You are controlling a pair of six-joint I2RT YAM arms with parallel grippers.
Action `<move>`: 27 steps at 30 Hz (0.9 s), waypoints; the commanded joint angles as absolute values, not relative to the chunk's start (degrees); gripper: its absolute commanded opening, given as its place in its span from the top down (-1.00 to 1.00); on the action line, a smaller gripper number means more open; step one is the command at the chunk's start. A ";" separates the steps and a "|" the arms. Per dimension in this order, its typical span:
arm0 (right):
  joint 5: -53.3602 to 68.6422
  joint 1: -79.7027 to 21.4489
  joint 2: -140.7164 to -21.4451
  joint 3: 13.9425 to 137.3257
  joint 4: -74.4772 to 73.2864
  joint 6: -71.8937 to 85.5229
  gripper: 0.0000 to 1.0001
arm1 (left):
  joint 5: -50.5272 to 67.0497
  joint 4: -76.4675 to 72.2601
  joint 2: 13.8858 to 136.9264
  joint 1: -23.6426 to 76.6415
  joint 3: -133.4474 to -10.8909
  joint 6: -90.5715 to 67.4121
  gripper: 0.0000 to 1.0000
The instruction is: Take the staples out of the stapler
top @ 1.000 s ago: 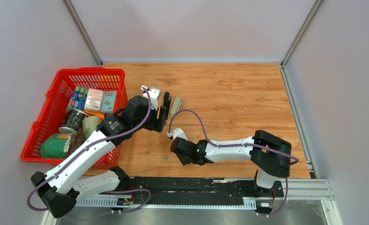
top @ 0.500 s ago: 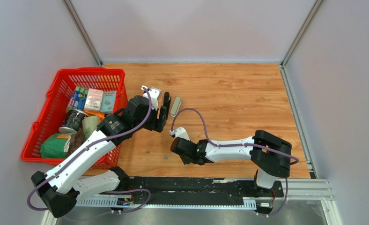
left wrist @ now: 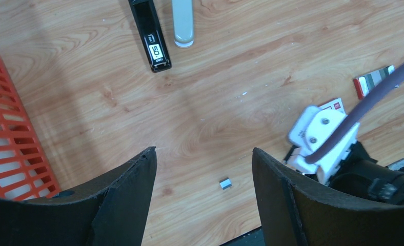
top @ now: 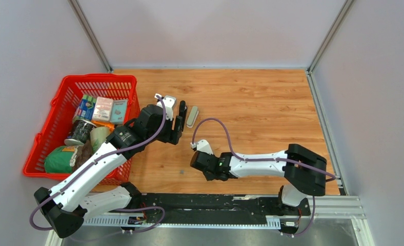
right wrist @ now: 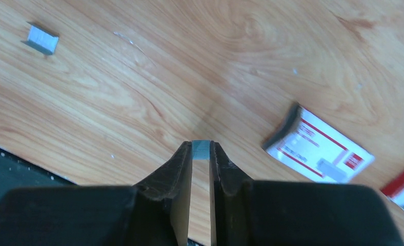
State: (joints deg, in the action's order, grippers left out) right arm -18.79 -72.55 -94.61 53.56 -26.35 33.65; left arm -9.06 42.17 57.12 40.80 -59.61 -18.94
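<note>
The stapler lies in two parts side by side at the table's middle left: a black part (top: 182,114) (left wrist: 149,36) with a "50" label and a grey part (top: 192,116) (left wrist: 183,23). My right gripper (top: 206,171) (right wrist: 201,151) is low over the table and shut on a short piece of silvery staples (right wrist: 201,149) at its fingertips. A second small piece of staples (top: 181,172) (left wrist: 225,183) (right wrist: 41,39) lies loose on the wood to its left. My left gripper (top: 178,124) (left wrist: 202,156) is open and empty, raised just near of the stapler parts.
A small printed white box (right wrist: 318,151) (left wrist: 335,105) lies beside my right gripper. A red and green card (left wrist: 374,81) lies past it. A red basket (top: 46,134) full of groceries stands at the left. The black rail (top: 215,202) runs along the near edge.
My right arm has shifted slightly right, with the staple piece still in its fingers. The left arm and the stapler parts have not moved.
</note>
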 commanded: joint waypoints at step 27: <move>-25.84 -45.10 -67.50 40.26 -40.78 37.26 0.62 | -0.36 38.41 57.13 40.78 -58.10 -18.72 -0.50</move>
